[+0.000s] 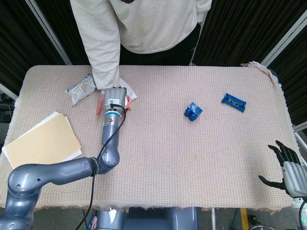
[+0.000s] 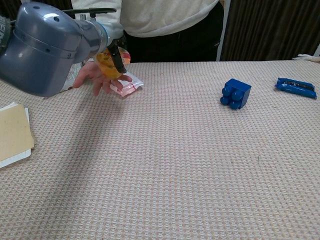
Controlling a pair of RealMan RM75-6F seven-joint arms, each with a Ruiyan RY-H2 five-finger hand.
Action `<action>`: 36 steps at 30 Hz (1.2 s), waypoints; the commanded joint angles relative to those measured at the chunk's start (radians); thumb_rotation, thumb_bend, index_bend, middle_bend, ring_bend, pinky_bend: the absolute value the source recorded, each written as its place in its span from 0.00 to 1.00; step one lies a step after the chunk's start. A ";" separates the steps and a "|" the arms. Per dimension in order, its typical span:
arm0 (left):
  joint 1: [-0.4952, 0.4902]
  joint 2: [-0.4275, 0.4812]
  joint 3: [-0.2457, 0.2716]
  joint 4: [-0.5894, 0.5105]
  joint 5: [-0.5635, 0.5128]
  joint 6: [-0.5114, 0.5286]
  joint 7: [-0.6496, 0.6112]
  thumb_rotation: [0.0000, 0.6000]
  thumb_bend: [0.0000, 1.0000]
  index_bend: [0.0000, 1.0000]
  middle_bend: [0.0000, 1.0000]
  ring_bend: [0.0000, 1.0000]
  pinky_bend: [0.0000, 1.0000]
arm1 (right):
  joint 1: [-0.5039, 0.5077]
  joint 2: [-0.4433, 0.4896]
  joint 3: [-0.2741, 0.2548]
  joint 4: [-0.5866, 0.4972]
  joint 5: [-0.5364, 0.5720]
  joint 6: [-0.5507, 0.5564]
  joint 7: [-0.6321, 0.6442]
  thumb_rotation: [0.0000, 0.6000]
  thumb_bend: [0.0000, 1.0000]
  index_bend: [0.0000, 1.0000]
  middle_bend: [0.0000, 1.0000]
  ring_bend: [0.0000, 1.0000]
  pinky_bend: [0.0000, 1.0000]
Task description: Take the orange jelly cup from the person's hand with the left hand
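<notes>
Left hand (image 2: pixel 111 49): gripping the orange jelly cup (image 2: pixel 107 64) — hovering over the person's hand (image 2: pixel 95 75), table's far-left edge
Right hand (image 1: pixel 288 167): idling open — near-right corner

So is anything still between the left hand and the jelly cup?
Nothing visible. The left hand already has its fingers on the orange jelly cup, which is tilted just above the person's hand. That open palm beneath is not all that is near.

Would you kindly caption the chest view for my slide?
Left hand grips the orange jelly cup above the person's open palm.
</notes>
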 commanded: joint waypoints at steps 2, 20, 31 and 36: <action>0.023 0.030 0.007 -0.085 0.031 0.026 -0.029 1.00 0.54 0.80 0.58 0.52 0.53 | -0.001 -0.001 0.001 0.001 0.000 0.002 0.000 1.00 0.07 0.14 0.00 0.00 0.00; 0.393 0.449 0.293 -0.920 0.505 0.243 -0.239 1.00 0.54 0.80 0.56 0.52 0.52 | -0.009 -0.003 0.007 0.001 0.015 0.017 -0.017 1.00 0.07 0.14 0.00 0.00 0.00; 0.661 0.526 0.653 -0.858 0.928 0.271 -0.441 1.00 0.54 0.74 0.48 0.45 0.47 | -0.025 -0.009 0.007 -0.017 0.004 0.057 -0.061 1.00 0.07 0.14 0.00 0.00 0.00; 0.691 0.484 0.683 -0.748 0.961 0.226 -0.472 1.00 0.53 0.59 0.30 0.35 0.33 | -0.027 -0.011 0.011 -0.024 0.017 0.057 -0.068 1.00 0.07 0.14 0.00 0.00 0.00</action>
